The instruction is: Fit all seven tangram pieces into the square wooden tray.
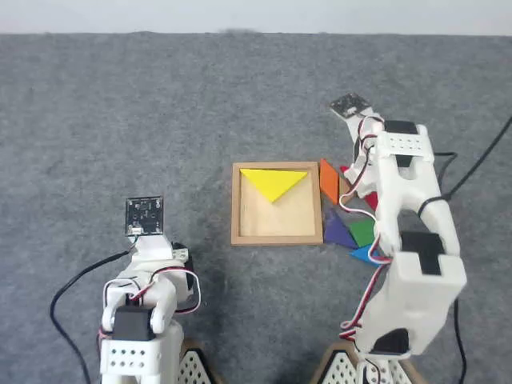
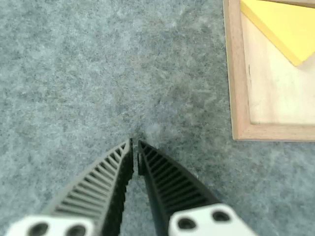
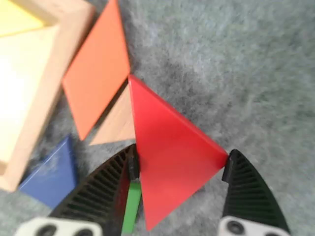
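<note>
The grey tabletop (image 1: 120, 120) carries the wooden tray (image 1: 236, 204), with 1 yellow triangle (image 1: 274, 182) already inside. The other pieces lie just beside the tray's right rim. There the right hand (image 3: 181, 160) pinches the red triangle (image 3: 167, 157) by 1 edge and 1 corner. That corner grip looks likely to slip, so the piece may twist or drop. Lifting could also drag the touching orange piece (image 3: 96, 73) and tan piece (image 3: 118, 123). The left hand (image 2: 135, 147) is closed and holds nothing, over bare tabletop near the tray. No writing is readable.
</note>
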Robot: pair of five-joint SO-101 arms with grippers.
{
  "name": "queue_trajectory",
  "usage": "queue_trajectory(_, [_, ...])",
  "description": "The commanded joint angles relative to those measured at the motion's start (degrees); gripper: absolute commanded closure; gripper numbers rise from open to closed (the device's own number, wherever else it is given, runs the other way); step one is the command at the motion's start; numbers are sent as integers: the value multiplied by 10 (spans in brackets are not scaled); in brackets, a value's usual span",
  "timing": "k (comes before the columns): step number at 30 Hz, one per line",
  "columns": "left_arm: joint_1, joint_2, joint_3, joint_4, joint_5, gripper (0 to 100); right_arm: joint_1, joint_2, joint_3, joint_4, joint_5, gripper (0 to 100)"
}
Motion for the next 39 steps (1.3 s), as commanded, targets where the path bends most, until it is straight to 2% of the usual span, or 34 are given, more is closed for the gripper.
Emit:
queue_trajectory(1, [-4, -11, -7, 3, -9, 986, 0, -83, -25, 30, -6, 790])
queue_trajectory(7, [-4, -11, -7, 3, -9, 986, -17, -144, -25, 76, -8, 790])
queue_trajectory(15, [-4, -11, -7, 3, -9, 986, -148, -191, -25, 95, -62, 790])
queue_trajectory(18, [-4, -11, -7, 3, -9, 986, -173, -191, -25, 95, -69, 789])
queue_trajectory(21, [-4, -11, -7, 3, -9, 986, -142, -189, -24, 95, -49, 786])
queue_trajectory(24, [-4, -11, -7, 3, -9, 986, -70, -172, -18, 91, 2, 774])
queue_trajectory(28, [-4, -11, -7, 3, -9, 986, 22, -101, -19, 56, 68, 707])
queue_trajectory(33, [-4, -11, -7, 3, -9, 986, 46, -16, -19, 7, 142, 693])
queue_trajectory(39, [-4, -11, -7, 3, -9, 986, 51, 38, -19, -48, 143, 694])
